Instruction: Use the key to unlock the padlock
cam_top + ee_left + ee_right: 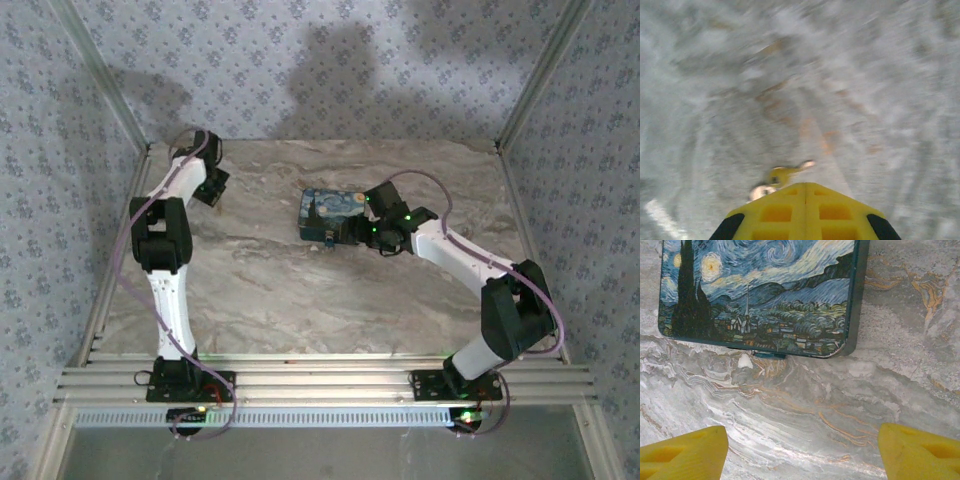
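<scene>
The surface (805,405) was smooth and marble-veined with a low sheen. The printed case (760,290) had a glossy picture face and a dark, smooth edge. The jaws were matt yellow plastic with moulded recesses. The key (782,176), blurred, looked brass-toned metal. The front rails (320,385) were ribbed bare metal.

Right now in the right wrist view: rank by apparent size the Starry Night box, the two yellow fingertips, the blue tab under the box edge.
1. Starry Night box, cropped at the top.
2. Yellow fingertips, the two look alike; they are close to the camera, so inflated.
3. Blue tab, smallest.
</scene>
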